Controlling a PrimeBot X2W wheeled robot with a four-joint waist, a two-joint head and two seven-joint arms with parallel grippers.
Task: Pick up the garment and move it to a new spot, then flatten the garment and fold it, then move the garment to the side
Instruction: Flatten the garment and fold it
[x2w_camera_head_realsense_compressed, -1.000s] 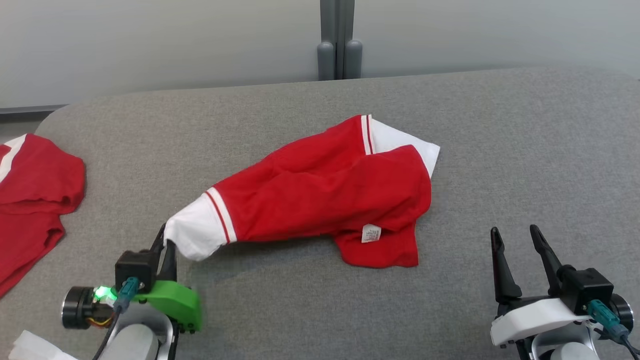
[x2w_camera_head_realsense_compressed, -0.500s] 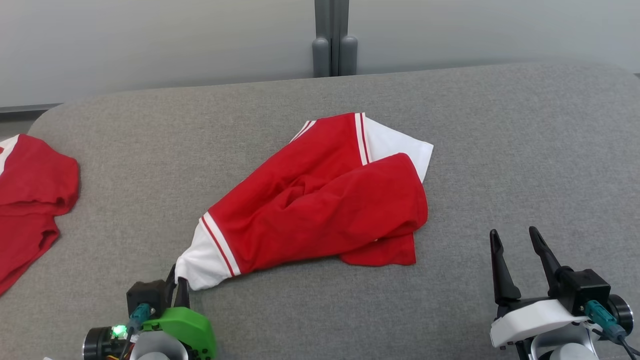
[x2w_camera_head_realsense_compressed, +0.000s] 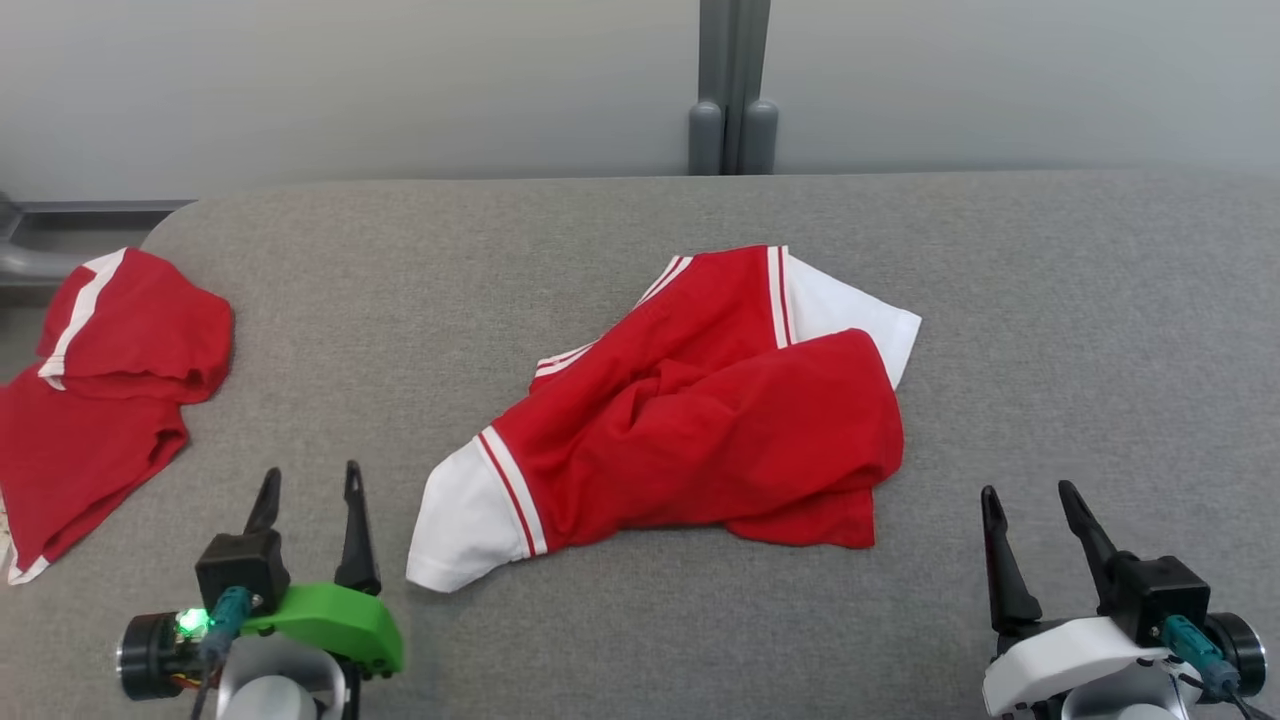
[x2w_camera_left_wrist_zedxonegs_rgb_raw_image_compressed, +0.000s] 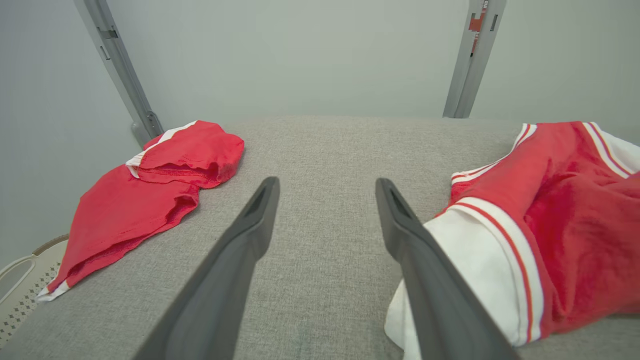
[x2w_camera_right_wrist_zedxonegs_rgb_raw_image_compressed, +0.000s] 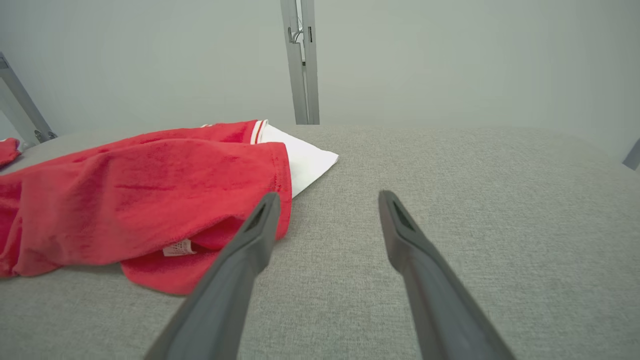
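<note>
The garment lies crumpled in the middle of the grey tabletop, with one white-ended sleeve stretched toward the near left. The left gripper sits just beside that sleeve end — jaws spread wide, nothing between them. The right gripper is at the near right, also gaping and empty, a little way off the hem. Over at the left edge — a heap of red cloth, well apart from the garment.

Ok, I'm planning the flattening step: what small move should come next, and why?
Probably move the right gripper to the near red hem: the garment lies crumpled and doubled over, unheld, with the left gripper open too.
</note>
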